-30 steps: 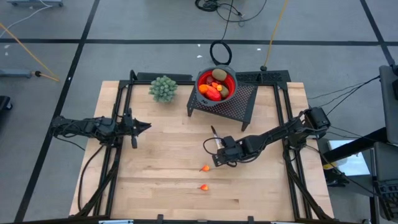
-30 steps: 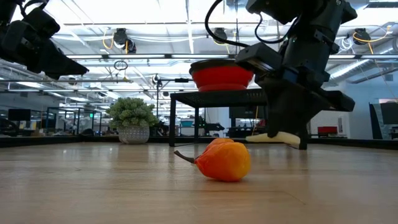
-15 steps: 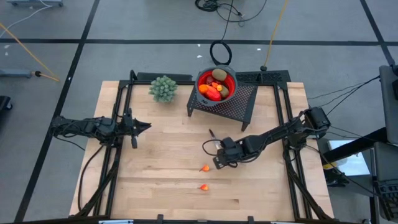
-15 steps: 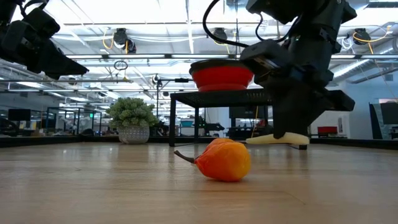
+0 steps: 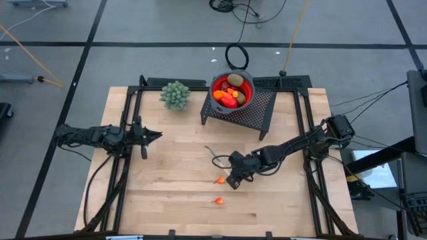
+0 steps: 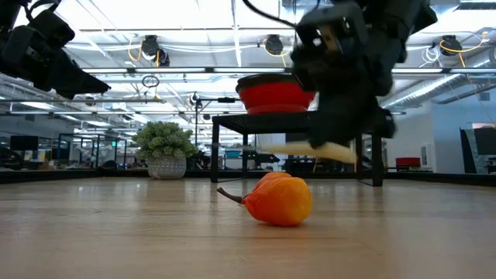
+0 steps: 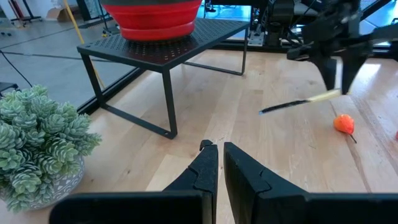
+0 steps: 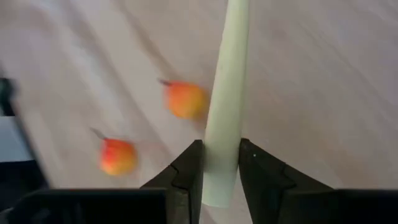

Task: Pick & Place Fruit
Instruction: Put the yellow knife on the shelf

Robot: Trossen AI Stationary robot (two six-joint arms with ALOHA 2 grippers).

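Near the table's (image 5: pixel 167 200) middle, right claw (image 5: pixel 235 175), clenched on the pale handle of a knife (image 8: pixel 225 93); blade runs from the claw toward the stand. Nearest fruit: a small orange piece (image 5: pixel 219 180) lying on the wood just beside this claw, on its front-left side; stem apparently pointing left, though tiny from above. Second orange piece (image 5: pixel 218 201) nearer the front edge, apart from the first. Remaining fruit heaped in a red bowl (image 5: pixel 231 89) on a black mesh stand (image 5: pixel 257 109) at the rear. Left claw (image 5: pixel 155 135), fingers closed on nothing, waits at the left edge, well apart. Green knobbly plant (image 5: pixel 175 95) beside the stand. Surface: pale wood planks. Room: open lab, ceiling lights.
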